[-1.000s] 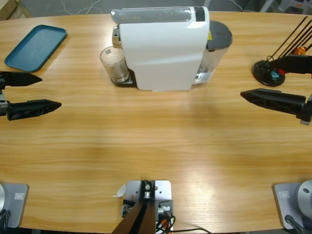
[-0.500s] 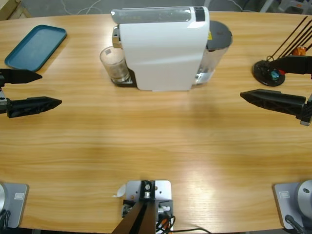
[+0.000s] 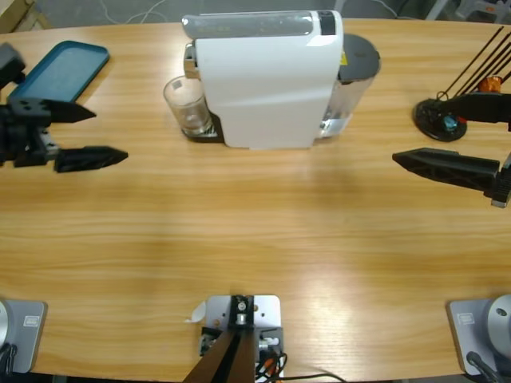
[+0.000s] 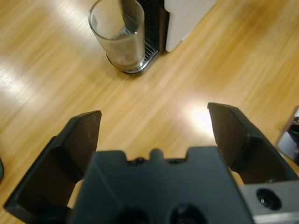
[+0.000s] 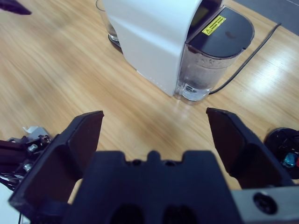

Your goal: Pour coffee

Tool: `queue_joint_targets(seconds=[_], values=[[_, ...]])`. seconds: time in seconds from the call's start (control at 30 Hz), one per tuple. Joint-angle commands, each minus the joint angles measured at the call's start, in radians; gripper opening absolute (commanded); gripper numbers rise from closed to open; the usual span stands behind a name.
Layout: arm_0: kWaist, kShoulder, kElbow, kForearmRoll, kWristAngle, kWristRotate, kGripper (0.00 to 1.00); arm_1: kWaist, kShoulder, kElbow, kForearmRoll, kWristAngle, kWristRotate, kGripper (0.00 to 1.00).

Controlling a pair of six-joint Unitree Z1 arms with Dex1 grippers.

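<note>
Wooden table (image 3: 255, 231): the glass (image 3: 186, 104) sits under the machine (image 3: 267, 80) near the far edge. Left gripper (image 3: 84, 134), jaws apart and empty, must reach and close round it; right gripper (image 3: 447, 132) spread, idle.

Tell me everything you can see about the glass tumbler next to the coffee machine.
The glass tumbler is small, clear and straight-sided, standing upright with its mouth open. It sits on the dark slotted drip tray at the front of the white coffee machine, under its spout. The lower part looks cloudy, and a shallow layer of liquid seems to lie at the bottom. Neither hand touches it; the left hand is open and apart from it, pointing toward it.
</note>
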Motion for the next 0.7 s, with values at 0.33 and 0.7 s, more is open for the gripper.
queue_joint_targets(seconds=[0.33, 0.7], values=[[0.102, 0.300, -0.140, -0.121, -0.169, 0.173, 1.000, 0.010, 0.060, 0.024, 0.037, 0.017, -0.009, 1.000], [0.134, 0.442, -0.245, -0.121, -0.205, 0.303, 1.000, 0.010, 0.086, 0.041, 0.047, 0.031, -0.009, 1.000]])
